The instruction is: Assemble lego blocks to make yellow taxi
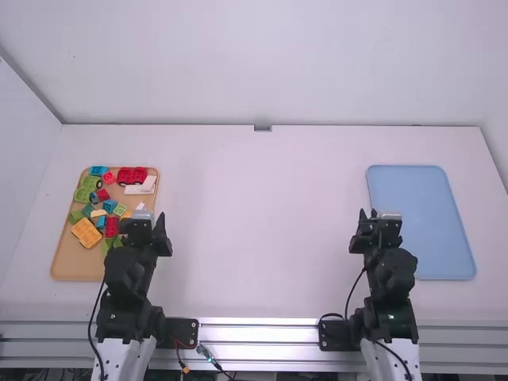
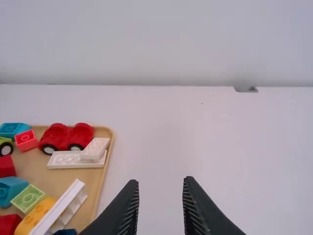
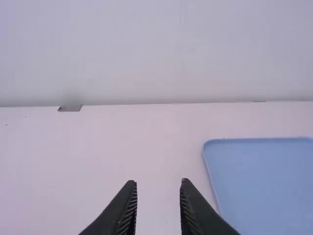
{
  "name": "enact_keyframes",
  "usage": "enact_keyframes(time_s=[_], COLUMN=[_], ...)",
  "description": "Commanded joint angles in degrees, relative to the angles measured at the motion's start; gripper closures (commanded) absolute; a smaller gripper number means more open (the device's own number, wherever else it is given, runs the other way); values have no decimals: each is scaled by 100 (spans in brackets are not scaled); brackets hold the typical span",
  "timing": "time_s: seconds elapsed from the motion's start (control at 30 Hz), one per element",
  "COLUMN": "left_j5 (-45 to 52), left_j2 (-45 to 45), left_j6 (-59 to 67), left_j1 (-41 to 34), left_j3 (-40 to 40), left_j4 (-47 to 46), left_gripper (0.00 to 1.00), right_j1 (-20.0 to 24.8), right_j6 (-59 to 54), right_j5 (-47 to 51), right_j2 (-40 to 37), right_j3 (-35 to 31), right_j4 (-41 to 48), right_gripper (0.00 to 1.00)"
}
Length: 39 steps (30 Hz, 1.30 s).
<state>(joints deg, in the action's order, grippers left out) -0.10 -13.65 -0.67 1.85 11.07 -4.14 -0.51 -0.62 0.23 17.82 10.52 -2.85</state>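
Note:
My left gripper (image 1: 148, 221) is beside the right edge of the brown tray (image 1: 71, 266), and my right gripper (image 1: 368, 222) is just left of the blue tray (image 1: 421, 214). In the left wrist view the left gripper (image 2: 161, 182) is open and holds nothing; the right wrist view has the right gripper (image 3: 158, 183) open and empty too. On the brown tray lie a red car base (image 2: 66, 137), a green wheeled piece (image 1: 89, 188), orange-yellow block (image 1: 86, 232), white bricks (image 2: 73, 159), a yellow brick (image 2: 35, 215) and several red, blue and green bricks.
The white table (image 1: 262, 222) stretches between the two trays up to a pale back wall (image 1: 262, 63). A small grey bracket (image 1: 263, 128) sits at the table's back edge. Cables (image 1: 208, 354) lie near the front rail.

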Motion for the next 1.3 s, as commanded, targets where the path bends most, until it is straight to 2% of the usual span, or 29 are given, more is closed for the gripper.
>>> enact_keyframes(time_s=[0.0, 0.37, 0.53, 0.77, 0.9, 0.97, 1.27], left_j5=[-50, -140, -706, -277, -279, -276, -329], left_j2=[-319, -1893, -2696, -3883, -4807, -5576, -7669], left_j6=[-63, 199, -431, -617, -709, -748, -514], left_j1=[109, 351, 624, 1625, 2274, 2672, 3584], left_j3=[383, 1436, 2010, 3211, 4080, 4770, 6455], left_j4=[-56, -212, -473, -1533, -2318, -2951, -4414], left_gripper=[72, 51, 40, 28, 21, 17, 8], right_j1=[-61, -158, -205, -255, -284, -299, -341], right_j6=[-41, -259, -325, -400, -441, -467, -531], right_j5=[8, 39, 54, 72, 81, 85, 101], right_j2=[348, 2017, 2833, 3803, 4322, 4663, 5444], right_j3=[396, 1454, 1986, 2617, 2955, 3178, 3686], right_j4=[-81, -399, -551, -762, -921, -1010, -1191], right_gripper=[72, 51, 40, 28, 21, 17, 7])
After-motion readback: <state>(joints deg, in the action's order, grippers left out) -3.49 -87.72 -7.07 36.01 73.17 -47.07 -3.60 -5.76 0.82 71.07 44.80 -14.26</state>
